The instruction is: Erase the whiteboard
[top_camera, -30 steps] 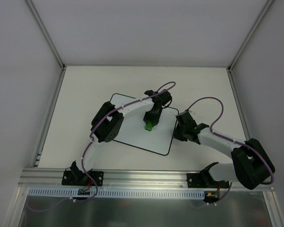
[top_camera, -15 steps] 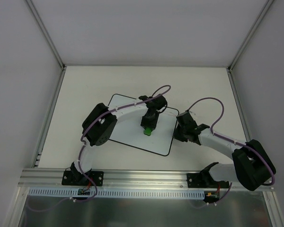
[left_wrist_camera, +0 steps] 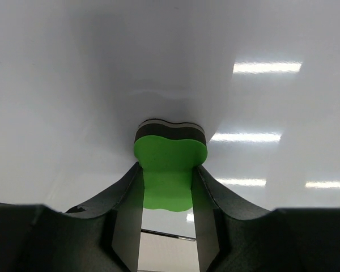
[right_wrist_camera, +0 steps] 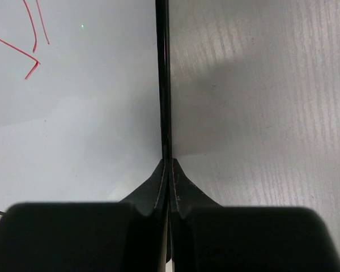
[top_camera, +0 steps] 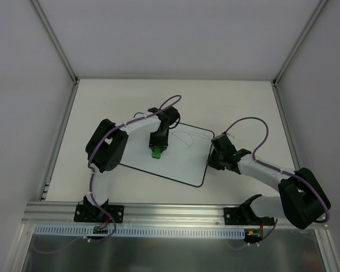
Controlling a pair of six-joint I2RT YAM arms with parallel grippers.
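The whiteboard [top_camera: 178, 164] lies flat in the middle of the table, with thin red scribbles [top_camera: 184, 137] near its far right part. My left gripper [top_camera: 156, 148] is shut on the green eraser [top_camera: 156, 152] and presses it on the board's left-middle. In the left wrist view the eraser [left_wrist_camera: 169, 164] sits between the fingers [left_wrist_camera: 124, 215] on the glossy board [left_wrist_camera: 90, 85]. My right gripper [top_camera: 213, 157] is shut on the board's right edge. The right wrist view shows the gripper [right_wrist_camera: 166, 165] closed on the black border [right_wrist_camera: 162, 79], with red lines [right_wrist_camera: 33, 54] to the left.
White enclosure walls with metal corner posts [top_camera: 59, 45] ring the table. An aluminium rail [top_camera: 175, 212] runs along the near edge by the arm bases. Bare wood-grain tabletop [right_wrist_camera: 260, 102] lies right of the board.
My left gripper has slid the eraser leftward across the board, uncovering red scribbles to its right. The right gripper has stayed on the board's edge.
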